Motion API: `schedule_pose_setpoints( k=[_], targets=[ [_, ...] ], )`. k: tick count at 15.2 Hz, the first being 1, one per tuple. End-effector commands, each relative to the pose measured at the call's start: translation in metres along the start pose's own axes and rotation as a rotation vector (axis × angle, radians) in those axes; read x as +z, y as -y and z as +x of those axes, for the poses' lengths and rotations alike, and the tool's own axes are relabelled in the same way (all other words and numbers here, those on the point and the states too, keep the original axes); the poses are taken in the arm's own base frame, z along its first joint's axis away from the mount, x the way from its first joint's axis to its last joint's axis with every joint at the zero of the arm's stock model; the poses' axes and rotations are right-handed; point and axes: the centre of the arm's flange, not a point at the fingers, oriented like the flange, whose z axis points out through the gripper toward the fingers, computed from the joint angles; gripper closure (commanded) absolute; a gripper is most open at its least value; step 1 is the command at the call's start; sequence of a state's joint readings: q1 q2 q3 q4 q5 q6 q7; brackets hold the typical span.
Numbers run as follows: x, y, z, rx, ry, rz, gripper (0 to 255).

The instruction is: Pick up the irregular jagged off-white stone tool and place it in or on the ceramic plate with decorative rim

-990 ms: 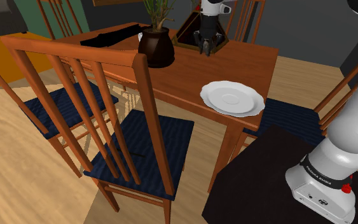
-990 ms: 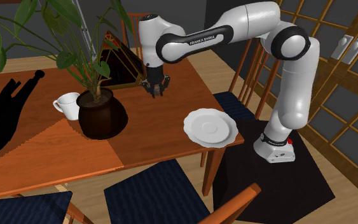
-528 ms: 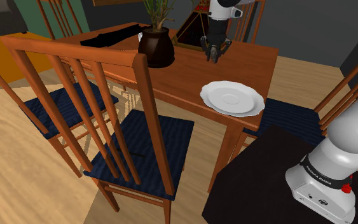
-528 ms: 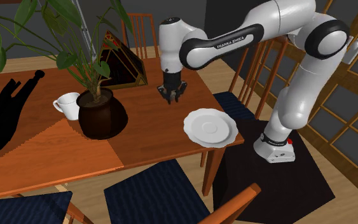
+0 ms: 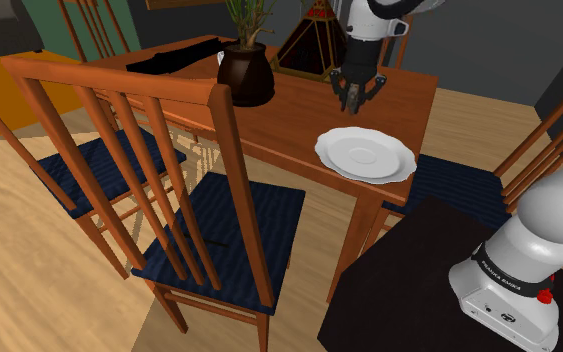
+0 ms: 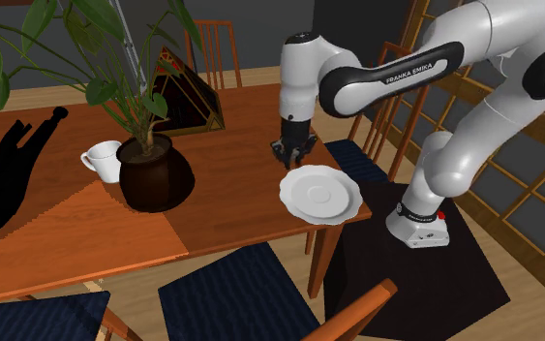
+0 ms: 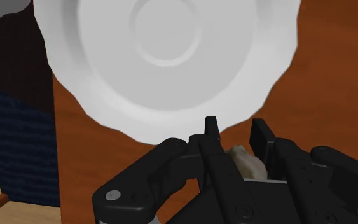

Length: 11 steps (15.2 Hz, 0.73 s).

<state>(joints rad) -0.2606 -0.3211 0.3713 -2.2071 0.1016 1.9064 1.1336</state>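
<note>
Off-white, faintly tan stone (image 7: 247, 163) is seen as a small lumpy piece clasped between the two black fingers (image 7: 210, 130) of the hand (image 7: 236, 143). The hand is thus closed on it, above the tabletop (image 5: 289, 115) and just at the far rim of the plate (image 5: 365, 155) in the shoulder view. Little of its surface is exposed: a rounded, uneven edge is made out, and the rest is hidden by the fingers. It is judged hard, stiff and fairly light, though its irregular faces could let it pivot or slip in a pinch. A hold across its thickest, flattest faces is advised. The white, wavy-rimmed plate is judged breakable, so a low, gentle release would be called for.
</note>
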Motion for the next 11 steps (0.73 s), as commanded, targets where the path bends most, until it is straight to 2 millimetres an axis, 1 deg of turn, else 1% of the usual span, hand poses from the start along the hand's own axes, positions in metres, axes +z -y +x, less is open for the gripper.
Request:
schedule_pose_setpoints(
  k=[1, 5, 6, 11],
  targets=[
    [0.000, -0.015, -0.022, 0.001, 0.000, 0.000, 255],
    [-0.001, -0.046, -0.065, 0.001, 0.000, 0.000, 255],
    [-0.002, -0.057, -0.081, 0.001, 0.000, 0.000, 255],
    [0.025, -0.057, -0.082, 0.001, 0.000, 0.000, 255]
  ],
)
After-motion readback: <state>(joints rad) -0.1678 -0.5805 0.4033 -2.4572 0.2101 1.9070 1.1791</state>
